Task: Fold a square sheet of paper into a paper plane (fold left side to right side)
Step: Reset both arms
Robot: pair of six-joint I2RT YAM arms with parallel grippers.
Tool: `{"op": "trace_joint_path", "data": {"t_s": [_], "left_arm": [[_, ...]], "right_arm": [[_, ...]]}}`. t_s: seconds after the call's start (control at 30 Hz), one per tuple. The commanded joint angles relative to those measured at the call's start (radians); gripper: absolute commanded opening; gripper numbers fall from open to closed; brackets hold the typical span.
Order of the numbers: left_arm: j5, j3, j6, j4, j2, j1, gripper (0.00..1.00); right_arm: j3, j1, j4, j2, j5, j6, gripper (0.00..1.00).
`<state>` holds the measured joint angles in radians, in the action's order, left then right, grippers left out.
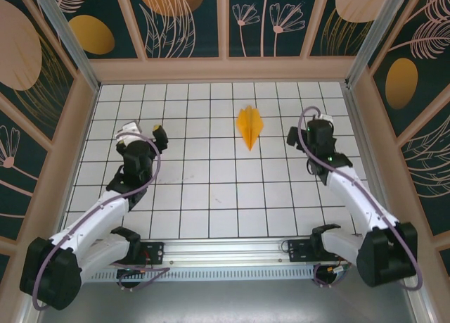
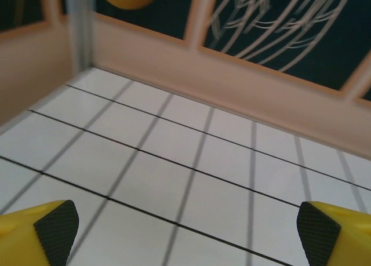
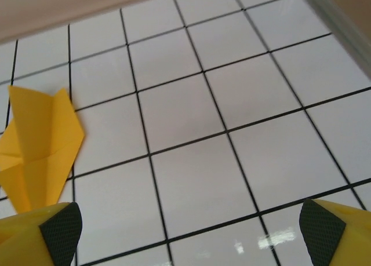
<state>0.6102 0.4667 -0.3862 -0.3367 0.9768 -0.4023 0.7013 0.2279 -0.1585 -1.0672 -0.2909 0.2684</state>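
Observation:
The square sheet of paper lies folded into a narrow orange-yellow paper plane (image 1: 249,126) on the white grid table, its sharp tip pointing toward the near edge. In the right wrist view the paper plane (image 3: 40,144) sits at the left edge, just beyond the left fingertip (image 3: 58,231). My right gripper (image 1: 304,127) hovers a couple of tiles to the right of the plane, open with nothing between its fingers (image 3: 188,234). My left gripper (image 1: 144,134) stands open over bare tiles several tiles to the left of the plane, with bare grid between its pads (image 2: 185,234).
The table (image 1: 211,196) is boxed in by tan walls (image 1: 225,70) with dark patterned panels. A metal rail (image 1: 232,251) with both arm bases runs along the near edge. The left wrist camera faces the far left corner post (image 2: 78,28).

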Motion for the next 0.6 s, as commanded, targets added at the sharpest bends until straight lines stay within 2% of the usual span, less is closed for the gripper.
{"op": "trace_joint_path", "data": {"t_s": [0.0, 0.2, 0.3, 0.5, 0.57], "left_arm": [[0.193, -0.070, 0.203, -0.223, 0.006, 0.015, 0.98], [0.187, -0.169, 0.318, -0.418, 0.112, 0.079, 0.98], [0.157, -0.256, 0.380, -0.652, 0.194, 0.094, 0.98], [0.015, -0.311, 0.410, -0.905, 0.352, 0.137, 0.99], [-0.050, -0.313, 0.413, -0.949, 0.374, 0.157, 0.99]], "right_arm": [[-0.124, -0.050, 0.308, 0.057, -0.045, -0.066, 0.99], [-0.317, -0.131, 0.647, -0.033, 0.000, -0.184, 0.99], [-0.364, -0.191, 0.797, -0.124, 0.072, -0.171, 0.99], [-0.424, -0.219, 1.067, -0.271, 0.154, -0.203, 0.99], [-0.419, -0.216, 1.105, -0.298, 0.180, -0.227, 0.99]]}}
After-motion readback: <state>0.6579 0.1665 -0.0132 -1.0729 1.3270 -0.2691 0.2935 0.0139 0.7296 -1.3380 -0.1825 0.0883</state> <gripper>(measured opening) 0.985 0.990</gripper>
